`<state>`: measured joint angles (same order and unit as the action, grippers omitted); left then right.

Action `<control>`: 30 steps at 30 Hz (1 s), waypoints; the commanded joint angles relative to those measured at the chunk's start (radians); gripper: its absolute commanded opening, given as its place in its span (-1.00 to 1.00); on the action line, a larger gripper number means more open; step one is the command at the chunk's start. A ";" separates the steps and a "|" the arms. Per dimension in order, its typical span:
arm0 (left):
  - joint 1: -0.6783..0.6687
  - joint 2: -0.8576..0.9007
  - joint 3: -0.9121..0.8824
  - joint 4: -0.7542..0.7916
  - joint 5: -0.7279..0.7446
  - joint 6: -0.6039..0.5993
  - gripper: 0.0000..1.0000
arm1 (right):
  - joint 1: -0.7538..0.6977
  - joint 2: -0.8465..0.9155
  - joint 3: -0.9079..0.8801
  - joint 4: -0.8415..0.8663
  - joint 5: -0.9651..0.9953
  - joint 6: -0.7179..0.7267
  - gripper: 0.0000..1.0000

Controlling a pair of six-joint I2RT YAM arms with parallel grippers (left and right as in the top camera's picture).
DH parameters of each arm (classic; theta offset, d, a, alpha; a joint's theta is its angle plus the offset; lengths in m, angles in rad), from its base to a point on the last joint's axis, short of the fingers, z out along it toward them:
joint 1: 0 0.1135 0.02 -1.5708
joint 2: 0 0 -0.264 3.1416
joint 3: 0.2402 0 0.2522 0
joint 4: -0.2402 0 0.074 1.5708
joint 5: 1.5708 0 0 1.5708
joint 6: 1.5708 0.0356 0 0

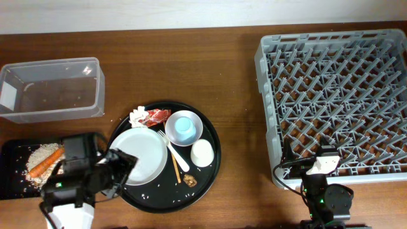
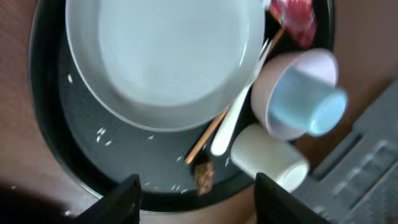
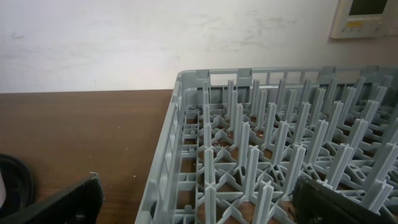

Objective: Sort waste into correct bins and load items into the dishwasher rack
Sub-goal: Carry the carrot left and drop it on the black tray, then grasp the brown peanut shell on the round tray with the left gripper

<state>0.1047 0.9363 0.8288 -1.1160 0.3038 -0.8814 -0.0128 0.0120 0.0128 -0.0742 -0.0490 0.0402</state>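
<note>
**Containers**

- Clear tub, far-left corner of the tabletop: a few small specks on its floor. A white label sits on its left end wall, too small to read.
- Black bin, near-left corner: holds a heap of beige rice crumbs with the orange carrot lying across it.
- Round black tray, middle of the tabletop toward the near edge:
  - The white plate is on its left half.
  - The white bowl has the light blue cup sitting inside it.
  - The white cup is just beside the bowl.
  - The white fork and chopsticks lie along the plate's right rim.
  - Brown scraps lie at the chopsticks' near end.
  - The crumpled tissue touches the red wrapper at the tray's far rim.
  - Loose grains dot the tray floor.
- Dishwasher rack, right side of the tabletop up to the far-right corner: upright pegs, with brown tabletop showing through the grid.

**Claws**

- Left claw: released, fingers partly open, above the tray's near-left rim.
- Right claw: released, at the rack's near-left corner.

**Writing**

- A wall panel shows a small display, which is illegible.
</note>
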 commanded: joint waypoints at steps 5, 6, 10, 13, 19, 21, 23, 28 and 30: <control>-0.400 0.139 0.002 0.007 0.010 0.000 0.15 | 0.005 -0.006 -0.007 -0.001 0.002 -0.007 0.97; -0.456 0.190 0.000 0.035 0.010 -0.013 0.14 | 0.005 -0.006 -0.007 -0.001 0.002 -0.007 0.97; -0.563 0.341 -0.013 0.125 0.011 -0.030 0.15 | 0.005 -0.006 -0.007 -0.001 0.002 -0.007 0.97; -0.605 0.457 -0.013 0.220 0.011 -0.031 0.15 | 0.005 -0.006 -0.007 -0.001 0.002 -0.007 0.97; -0.613 0.620 -0.013 0.312 -0.008 -0.048 0.07 | 0.005 -0.006 -0.007 -0.001 0.002 -0.007 0.97; -0.613 0.622 -0.013 0.325 -0.012 -0.048 0.06 | 0.005 -0.006 -0.007 -0.001 0.002 -0.007 0.97; -0.620 0.622 -0.031 0.335 -0.011 -0.048 0.06 | 0.005 -0.006 -0.007 -0.001 0.002 -0.007 0.97; -0.635 0.622 -0.077 0.383 -0.008 -0.053 0.04 | 0.005 -0.006 -0.007 -0.001 0.002 -0.007 0.97; -0.635 0.622 -0.082 0.389 -0.008 -0.052 0.04 | 0.005 -0.006 -0.007 -0.001 0.002 -0.007 0.97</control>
<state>-0.5274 1.5528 0.7628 -0.7353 0.3004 -0.9241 -0.0128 0.0120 0.0128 -0.0742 -0.0490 0.0406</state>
